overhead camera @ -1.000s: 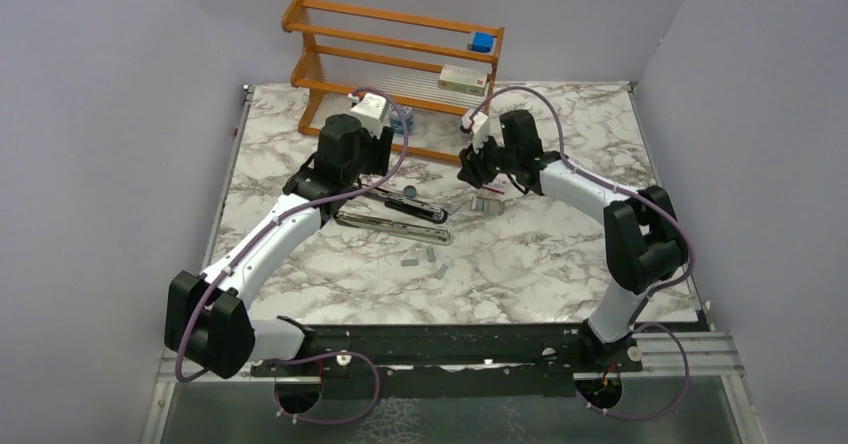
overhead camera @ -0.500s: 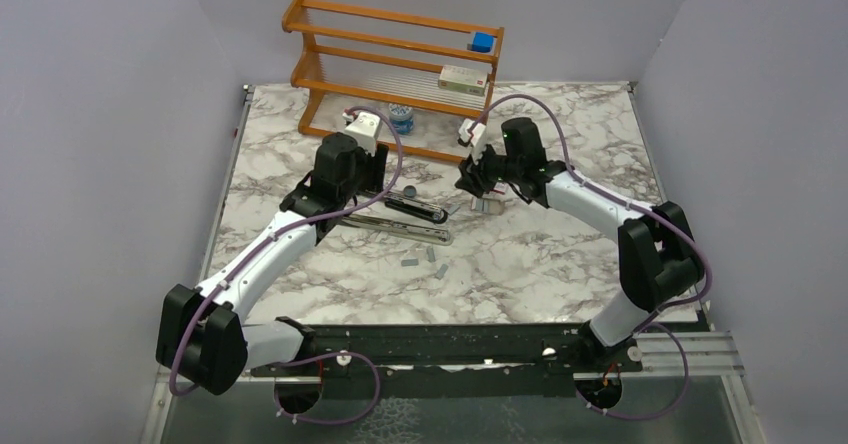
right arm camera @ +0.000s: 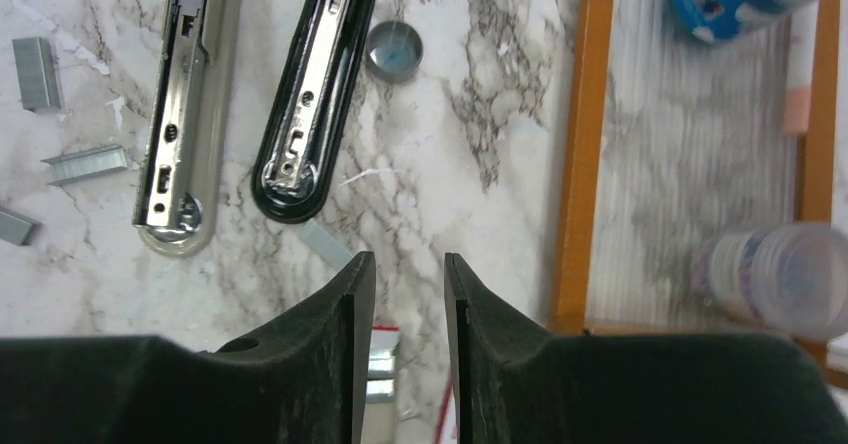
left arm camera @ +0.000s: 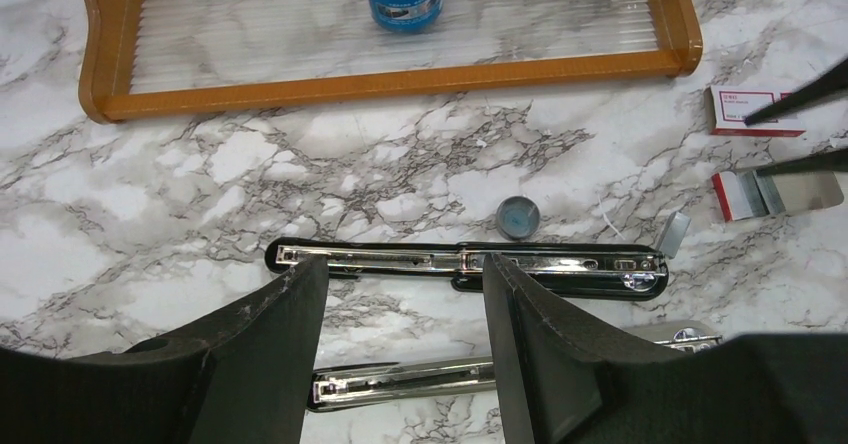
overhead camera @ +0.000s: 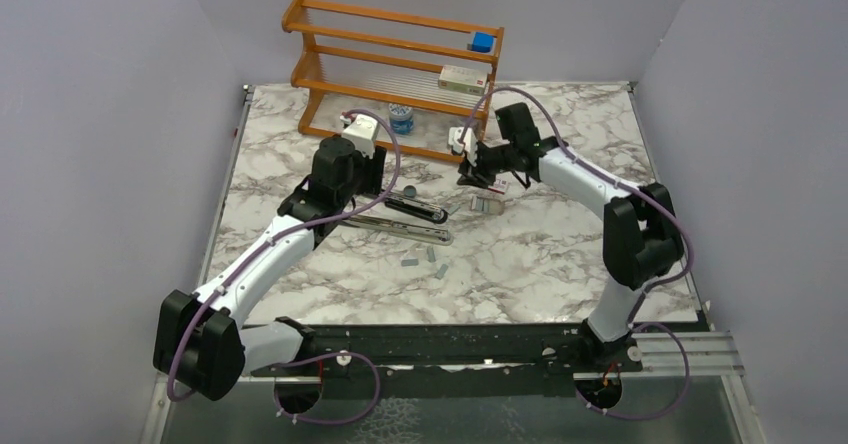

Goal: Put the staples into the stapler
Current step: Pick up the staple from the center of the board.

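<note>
1. Staples [right arm camera: 85,162] lie as short loose strips on the marble table [overhead camera: 540,264], just beside the silver stapler [left arm camera: 560,262]. One more strip rests at the tip of the black stapler, and others show in the opened red-and-white box [left arm camera: 745,196].
2. Two staplers lie in front of the wooden rack [overhead camera: 390,39], both flat, side by side and between the two arms.
3. The left gripper [left arm camera: 400,269] hovers over the staplers with its fingers set well apart, and it has hold of nothing.
4. The right gripper [right arm camera: 400,264] hangs above the box with only a narrow gap between its fingers, and nothing sits in that gap.
5. A strip lying flat on hard marble gives little to pinch. The fingers could ride over it, skid it away or snap it into pieces.
6. The box looks light and is not held down. A finger touching its edge would probably push it along or tip out its strips.
7. Nothing pins the staplers. Pressing a strip into the channel could shove the stapler sideways, and a strip set skewed or upside down would likely jam.
</note>
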### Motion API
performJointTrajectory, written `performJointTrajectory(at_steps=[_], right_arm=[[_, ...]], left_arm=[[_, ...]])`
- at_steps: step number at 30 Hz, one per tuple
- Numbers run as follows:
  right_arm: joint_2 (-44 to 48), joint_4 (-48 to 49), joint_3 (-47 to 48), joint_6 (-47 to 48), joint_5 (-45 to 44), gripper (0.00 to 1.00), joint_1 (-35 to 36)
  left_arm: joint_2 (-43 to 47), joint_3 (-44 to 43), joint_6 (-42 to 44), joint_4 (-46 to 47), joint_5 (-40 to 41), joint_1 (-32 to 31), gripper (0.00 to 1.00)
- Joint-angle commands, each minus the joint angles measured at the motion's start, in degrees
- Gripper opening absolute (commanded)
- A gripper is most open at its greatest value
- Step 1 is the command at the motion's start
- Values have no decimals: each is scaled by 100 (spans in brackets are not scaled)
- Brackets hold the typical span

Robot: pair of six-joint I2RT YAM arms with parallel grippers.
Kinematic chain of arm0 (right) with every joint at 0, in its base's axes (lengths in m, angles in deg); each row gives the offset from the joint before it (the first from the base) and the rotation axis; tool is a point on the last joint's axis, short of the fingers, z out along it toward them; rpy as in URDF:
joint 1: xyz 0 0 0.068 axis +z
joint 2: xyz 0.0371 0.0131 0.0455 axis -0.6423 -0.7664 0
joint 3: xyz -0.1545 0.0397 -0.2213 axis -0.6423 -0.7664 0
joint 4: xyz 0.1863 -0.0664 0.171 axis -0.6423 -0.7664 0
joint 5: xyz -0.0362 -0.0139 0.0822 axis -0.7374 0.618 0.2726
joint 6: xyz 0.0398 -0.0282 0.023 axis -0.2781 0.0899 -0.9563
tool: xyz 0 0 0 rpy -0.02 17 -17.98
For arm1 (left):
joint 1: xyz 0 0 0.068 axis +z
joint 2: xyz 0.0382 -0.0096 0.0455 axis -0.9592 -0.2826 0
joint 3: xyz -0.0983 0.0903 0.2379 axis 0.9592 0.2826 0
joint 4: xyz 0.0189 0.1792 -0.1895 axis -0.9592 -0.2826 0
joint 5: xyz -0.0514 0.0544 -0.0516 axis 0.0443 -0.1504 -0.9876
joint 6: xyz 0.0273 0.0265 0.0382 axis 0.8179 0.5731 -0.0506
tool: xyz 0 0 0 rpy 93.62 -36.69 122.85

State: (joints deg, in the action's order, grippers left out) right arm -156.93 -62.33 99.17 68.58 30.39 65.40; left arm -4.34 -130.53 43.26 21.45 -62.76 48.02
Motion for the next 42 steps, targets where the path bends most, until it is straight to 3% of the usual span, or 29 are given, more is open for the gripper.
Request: performJointTrajectory(at_steps=[1, 10, 15, 18, 21, 23, 30, 35, 42], right_arm=[[-791, -1634, 1144, 1460, 1456, 35, -260], [-1719, -2706, 1796, 2333, 1837, 37, -262], [-1805, -2795, 1918, 2370, 1961, 36, -259], [-1260, -1359, 1178, 1401, 1735, 34, -167], [-365, 1098, -208, -427, 588, 34, 91], [98, 1873, -739, -1570, -322, 34, 266], [1338, 1851, -1538, -4709, -3017, 36, 1524], [1533, 1333, -1762, -6791, -4394, 45, 2522], [1020, 416, -1448, -7820, -5465, 51, 3320]], left_arm=[[300, 28, 59, -20, 180, 25, 62], [340, 109, 43, -60, 353, 23, 62], [285, 83, 10, -64, 393, 25, 62], [255, 98, -33, -8, 451, 33, 62], [170, 70, -64, 25, 509, 34, 62], [116, 33, -60, 38, 532, 34, 62], [81, 32, -56, 183, 574, 42, 62], [100, 11, -123, 166, 616, 51, 63], [284, 144, -205, 131, 520, 51, 63]])
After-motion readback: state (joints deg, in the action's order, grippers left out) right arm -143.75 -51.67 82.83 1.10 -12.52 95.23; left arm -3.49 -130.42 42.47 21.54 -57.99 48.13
